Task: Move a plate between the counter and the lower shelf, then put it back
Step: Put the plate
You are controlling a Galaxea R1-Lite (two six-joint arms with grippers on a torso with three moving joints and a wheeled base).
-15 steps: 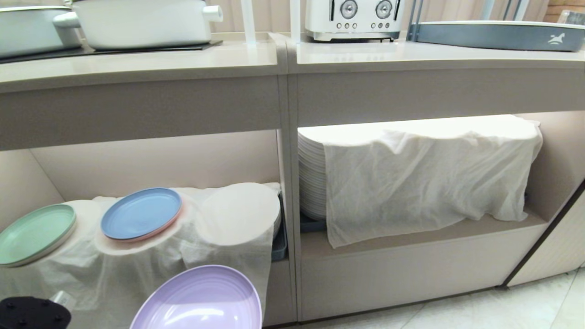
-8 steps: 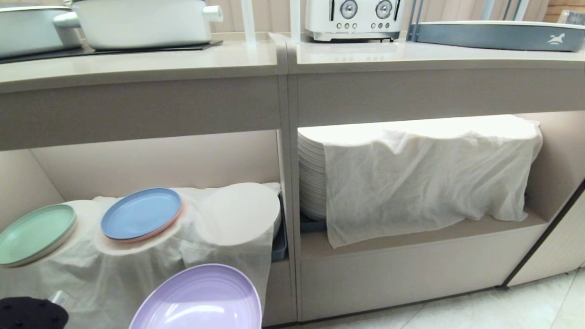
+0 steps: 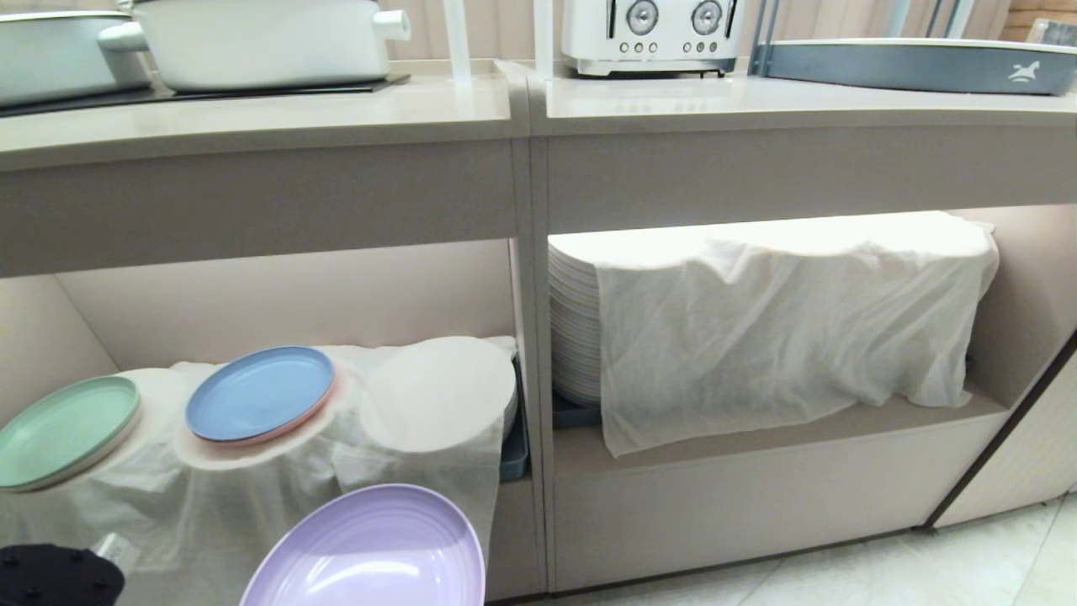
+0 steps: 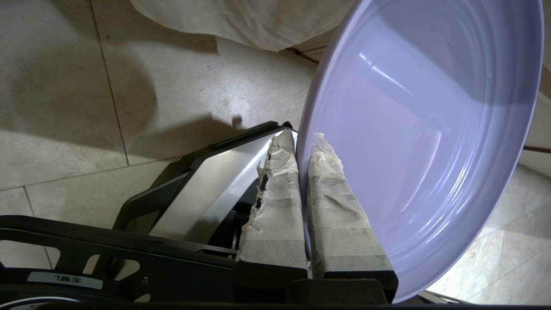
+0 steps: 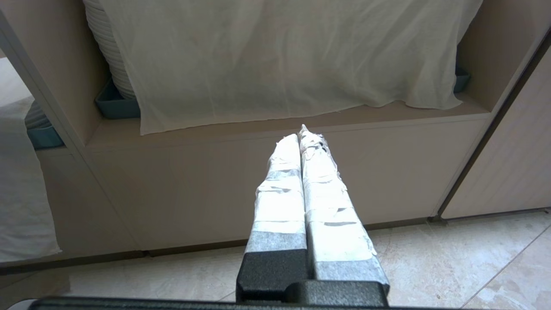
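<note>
Since the earlier frame, the plate (image 3: 366, 551) has risen slightly at the lower edge of the head view; nothing else has shifted. It hangs tilted in front of the lower shelf (image 3: 294, 295), above the floor (image 4: 86, 86), clear of the draped cloth (image 3: 252, 497).

Left claw (image 4: 301, 155): closed on the plate rim, one taped finger (image 4: 275, 206) outside and the other inside the plate.

Left bay of the lower shelf: the cloth covers plate stacks; a green plate (image 3: 63, 431) and a blue plate (image 3: 259, 393) lie on top of it. A blue-grey tray (image 3: 515, 446) shows at the bay's right end, beside the divider (image 3: 528, 337).

Right bay: a tall stack of white plates (image 3: 574, 328) stands under a second cloth (image 3: 782, 320).

Tabletop (image 3: 336, 118): a white pot (image 3: 261, 38) on the black cooktop at the left, a white appliance with two dials (image 3: 652, 34) in the middle, a blue-grey rack tray (image 3: 909, 66) at the right.

Right claw (image 5: 303, 137): fingers pressed together, empty, pointing at the panel below the right bay, above the floor.
</note>
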